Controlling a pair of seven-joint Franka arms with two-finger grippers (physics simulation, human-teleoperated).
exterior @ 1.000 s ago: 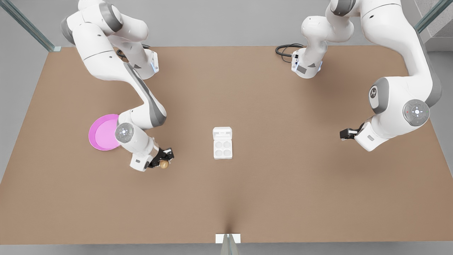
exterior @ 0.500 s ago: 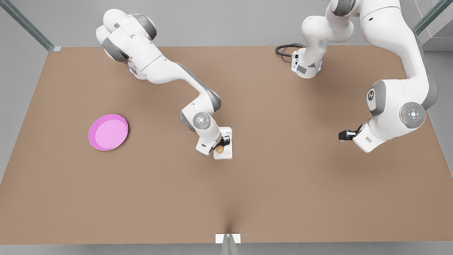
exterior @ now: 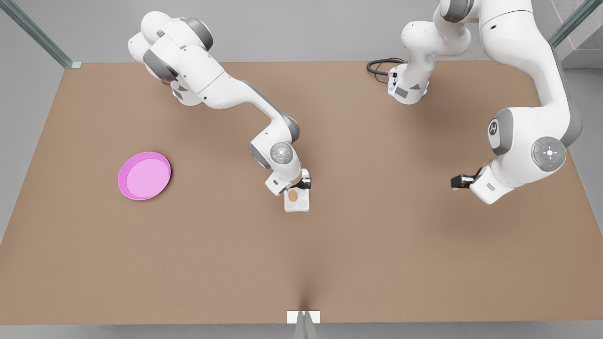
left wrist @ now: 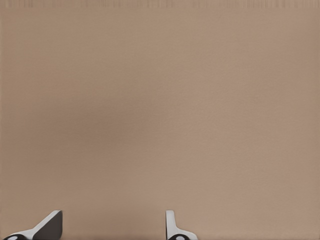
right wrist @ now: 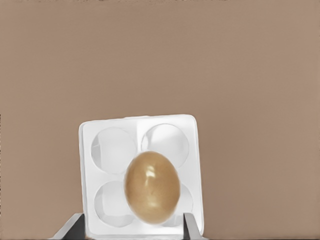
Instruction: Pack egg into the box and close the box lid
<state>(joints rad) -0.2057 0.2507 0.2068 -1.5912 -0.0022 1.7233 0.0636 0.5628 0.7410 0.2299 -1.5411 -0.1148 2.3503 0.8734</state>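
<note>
Right wrist view: the egg [right wrist: 152,187] lies across the cups of the box [right wrist: 90,150], with the right gripper [right wrist: 131,227] spread wide around it, released. The left gripper [exterior: 459,181] waits open, well apart. The lid looks light; push its free edge.

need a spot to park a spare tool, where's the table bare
Bare: the wide stretch between the pink plate and the box, and between the box and the left gripper. Crowded: the box, where the open right gripper hangs over the egg.

Brown table [exterior: 377,263], grey floor [exterior: 292,37] w/ glass rails [exterior: 35,33].
</note>
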